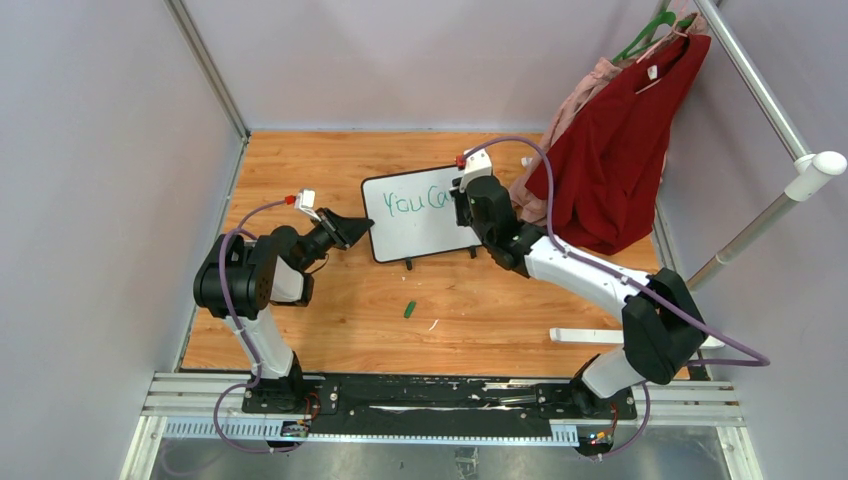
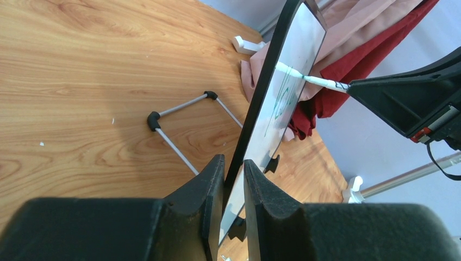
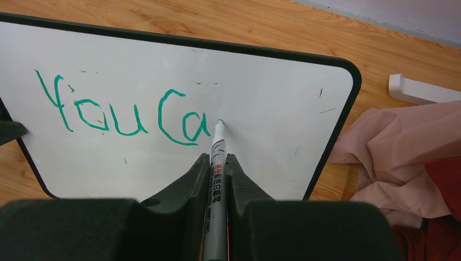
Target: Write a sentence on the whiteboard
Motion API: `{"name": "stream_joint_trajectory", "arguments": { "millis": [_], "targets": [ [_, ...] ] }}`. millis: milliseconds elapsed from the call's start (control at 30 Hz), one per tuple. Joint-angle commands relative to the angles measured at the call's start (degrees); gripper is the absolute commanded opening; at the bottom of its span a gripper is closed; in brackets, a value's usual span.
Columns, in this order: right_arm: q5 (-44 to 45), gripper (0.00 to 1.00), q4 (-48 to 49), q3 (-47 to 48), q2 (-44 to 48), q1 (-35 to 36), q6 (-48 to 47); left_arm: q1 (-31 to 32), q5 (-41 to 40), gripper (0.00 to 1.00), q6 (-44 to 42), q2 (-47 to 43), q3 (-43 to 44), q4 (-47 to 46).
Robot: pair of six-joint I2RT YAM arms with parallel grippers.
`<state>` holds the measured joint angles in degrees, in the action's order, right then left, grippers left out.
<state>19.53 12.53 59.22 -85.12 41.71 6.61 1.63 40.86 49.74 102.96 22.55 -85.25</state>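
Right gripper (image 3: 218,159) clamps the marker (image 3: 217,142), tip on the whiteboard (image 3: 272,109) propped mid-desk (image 1: 470,310), sentence (image 3: 122,111) only at "You Ca", left gripper (image 2: 232,163) pinching the board's edge; push too hard and it could twist, wrecking the next letter.

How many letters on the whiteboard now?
5, one row across the whiteboard: Y, o, u, C, a, left to right. The marker tip just right of the a may hide a new stroke.
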Motion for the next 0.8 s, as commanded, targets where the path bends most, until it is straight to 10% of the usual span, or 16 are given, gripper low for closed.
{"name": "stream_joint_trajectory", "arguments": {
  "millis": [0,767],
  "targets": [
    [0.66,0.0,0.21,2.19,-0.66,-1.75,-0.56,0.48,0.62,0.24,-0.43,-1.4,0.13,-3.08],
    [0.29,0.0,-0.27,-2.16,1.4,-3.1,1.22,0.44,0.45,0.24,-0.43,-0.94,0.31,-3.05]
  ]
}}
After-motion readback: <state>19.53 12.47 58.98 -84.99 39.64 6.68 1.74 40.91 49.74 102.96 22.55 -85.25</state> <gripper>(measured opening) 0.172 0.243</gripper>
